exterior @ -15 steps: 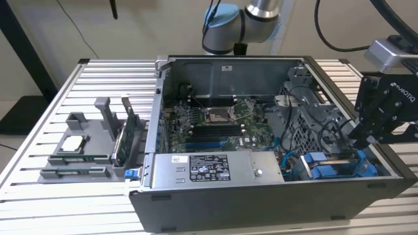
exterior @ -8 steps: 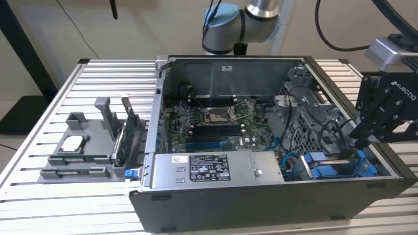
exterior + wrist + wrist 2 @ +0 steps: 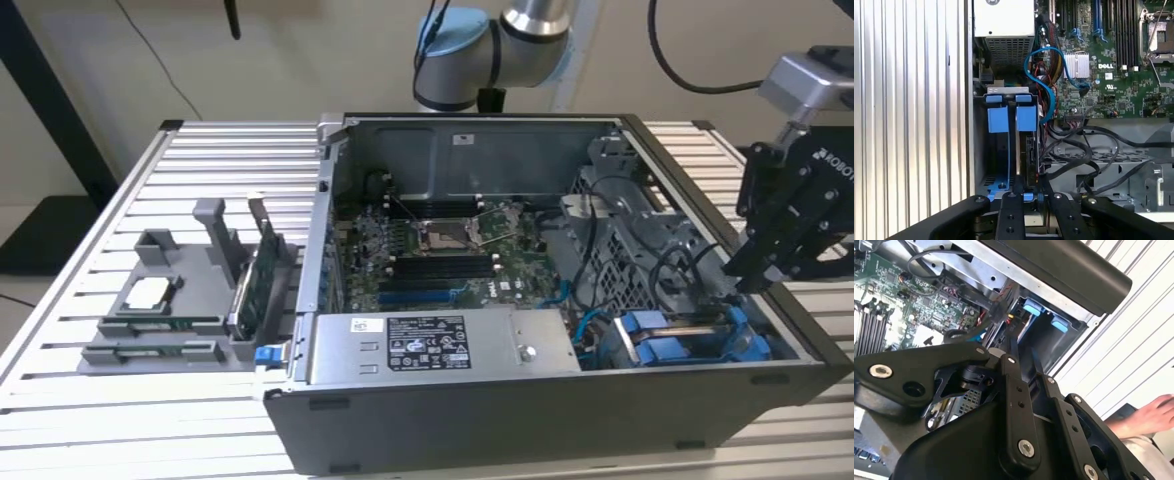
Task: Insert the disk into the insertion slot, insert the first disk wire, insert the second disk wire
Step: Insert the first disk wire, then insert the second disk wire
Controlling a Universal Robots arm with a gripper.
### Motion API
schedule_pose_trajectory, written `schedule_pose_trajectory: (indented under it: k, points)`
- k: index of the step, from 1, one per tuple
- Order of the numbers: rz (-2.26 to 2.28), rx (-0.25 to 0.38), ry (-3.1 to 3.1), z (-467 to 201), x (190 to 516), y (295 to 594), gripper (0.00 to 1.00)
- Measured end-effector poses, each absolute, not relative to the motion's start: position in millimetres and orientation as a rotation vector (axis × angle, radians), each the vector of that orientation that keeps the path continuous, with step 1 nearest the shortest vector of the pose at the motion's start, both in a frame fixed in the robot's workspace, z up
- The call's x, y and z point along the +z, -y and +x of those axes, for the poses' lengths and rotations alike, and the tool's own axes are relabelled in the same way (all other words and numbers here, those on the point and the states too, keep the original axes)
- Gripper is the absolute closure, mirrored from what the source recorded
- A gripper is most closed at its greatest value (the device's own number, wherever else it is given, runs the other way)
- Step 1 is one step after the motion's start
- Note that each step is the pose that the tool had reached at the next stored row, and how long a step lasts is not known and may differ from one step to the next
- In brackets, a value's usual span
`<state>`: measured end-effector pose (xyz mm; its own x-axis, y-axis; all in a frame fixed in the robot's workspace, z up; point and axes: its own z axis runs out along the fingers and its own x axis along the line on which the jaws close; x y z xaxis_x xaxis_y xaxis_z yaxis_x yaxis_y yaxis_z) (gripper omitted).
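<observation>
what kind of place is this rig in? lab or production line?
Likely a robotics lab bench, not a line: a single open PC tower lies on a slatted aluminium table, with a grey parts fixture beside it and the robot arm behind.

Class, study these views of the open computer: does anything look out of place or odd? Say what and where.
A person's hand shows over the slatted table, outside the computer case, in the second wrist view; odd inside the robot's workspace.

The gripper (image 3: 745,282) hangs just above the blue drive carriers (image 3: 683,340) in the open computer case (image 3: 534,425), at the exterior view's right, on a slatted table (image 3: 120,430).
</observation>
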<state>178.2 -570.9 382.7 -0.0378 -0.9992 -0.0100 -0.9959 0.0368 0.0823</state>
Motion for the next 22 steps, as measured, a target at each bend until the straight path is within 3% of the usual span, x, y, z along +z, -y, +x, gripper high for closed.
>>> schedule_pose_trajectory:
  k: [22]
  points:
    - [2.144,-0.102,2.225,178.2,387.3,563.6,0.74]
